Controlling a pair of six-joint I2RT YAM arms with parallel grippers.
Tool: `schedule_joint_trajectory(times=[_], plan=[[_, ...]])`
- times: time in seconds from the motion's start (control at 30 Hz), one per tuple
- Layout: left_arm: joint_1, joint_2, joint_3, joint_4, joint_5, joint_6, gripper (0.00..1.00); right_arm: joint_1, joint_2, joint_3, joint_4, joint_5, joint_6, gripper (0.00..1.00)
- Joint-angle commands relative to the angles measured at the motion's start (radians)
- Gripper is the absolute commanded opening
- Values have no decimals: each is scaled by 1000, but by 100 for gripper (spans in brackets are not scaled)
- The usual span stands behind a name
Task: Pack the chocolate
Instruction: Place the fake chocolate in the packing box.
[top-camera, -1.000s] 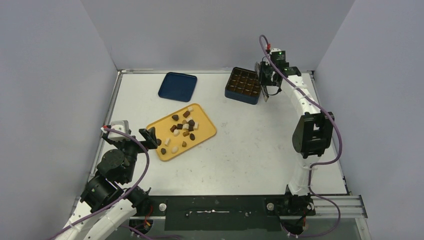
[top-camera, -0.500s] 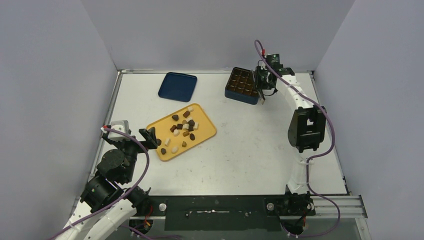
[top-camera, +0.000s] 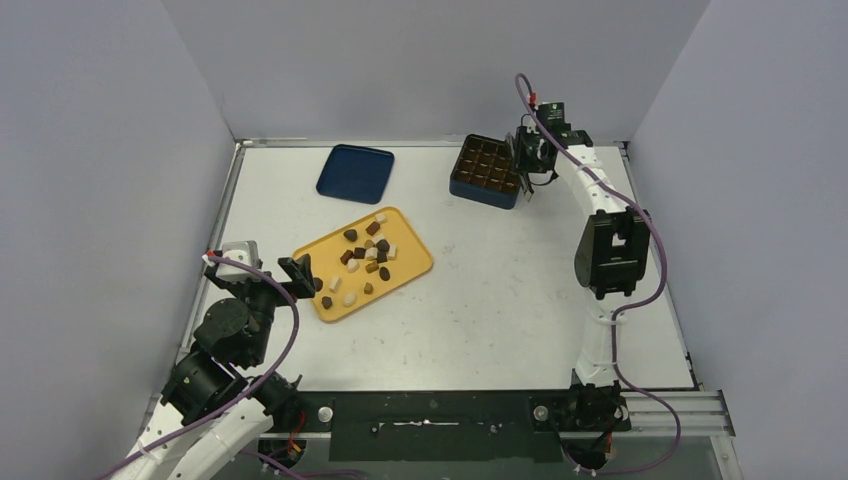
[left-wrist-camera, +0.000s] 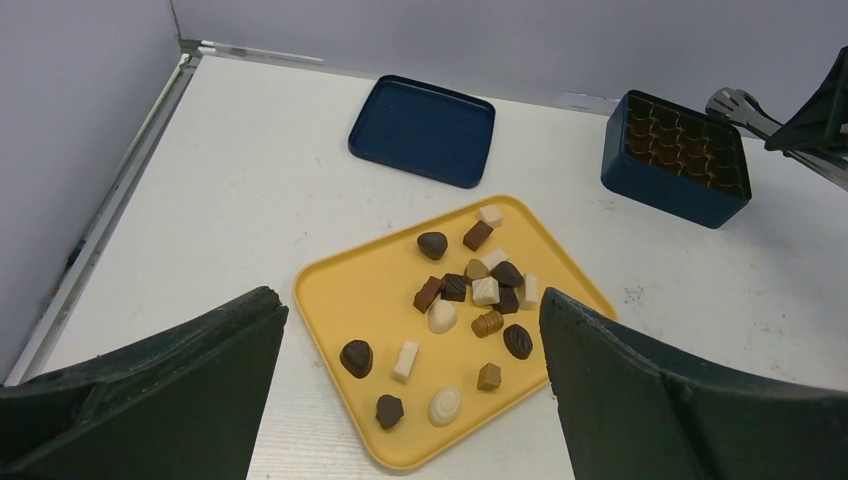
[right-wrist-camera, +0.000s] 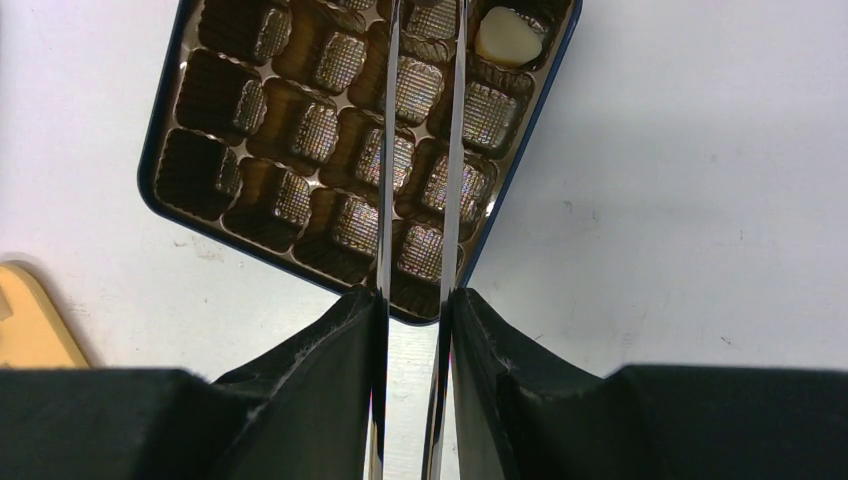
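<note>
Left end effector (top-camera: 299, 272) is wide open and holds nothing. It is held high at the near-left corner of the yellow tray (left-wrist-camera: 350, 290), fingers spread and aimed across it.

Most of the chocolate (left-wrist-camera: 485, 291) is loose on that tray: dark brown, caramel and white bits. A clump sits mid-tray, a few pieces lie toward the far corner and several are scattered toward the near edge. None of them touches the left fingers.

Right end effector (right-wrist-camera: 415, 300) is clamped on a pair of metal tongs (right-wrist-camera: 452, 150). The two thin blades run out from between its fingers, close together and almost parallel. They reach over the dark blue gridded box (left-wrist-camera: 665, 190). The tong tips run off the top of the wrist view, so I can't tell whether they hold anything.

The box sits just right of centre at the back of the bench (top-camera: 480, 300), well apart from the tray. Its brown cells are mostly unfilled. One white piece (right-wrist-camera: 507, 35) sits in a cell along the box edge, just right of the blades in the wrist view. I can't tell whether it is the corner cell, since the frame cuts the box there.

A flat dark blue lid (left-wrist-camera: 422, 130) lies beyond the tray, toward the back wall and left of the box. It is apart from both.
</note>
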Motion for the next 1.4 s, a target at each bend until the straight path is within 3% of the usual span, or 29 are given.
schedule_joint_trajectory(times=[0.0, 0.33, 0.83, 1.17, 1.37], plan=[[7, 3, 1, 47, 4, 9, 97, -6, 17, 66, 25, -16, 8, 31], [7, -5, 2, 49, 4, 9, 97, -8, 63, 115, 16, 12, 13, 40], [8, -7, -2, 53, 7, 13, 97, -6, -17, 91, -8, 1, 16, 40], [12, -10, -4, 55, -8, 21, 97, 34, -209, -175, 100, -98, 36, 39], [13, 4, 2, 43, -11, 20, 97, 130, -323, -319, 144, -104, 27, 39]])
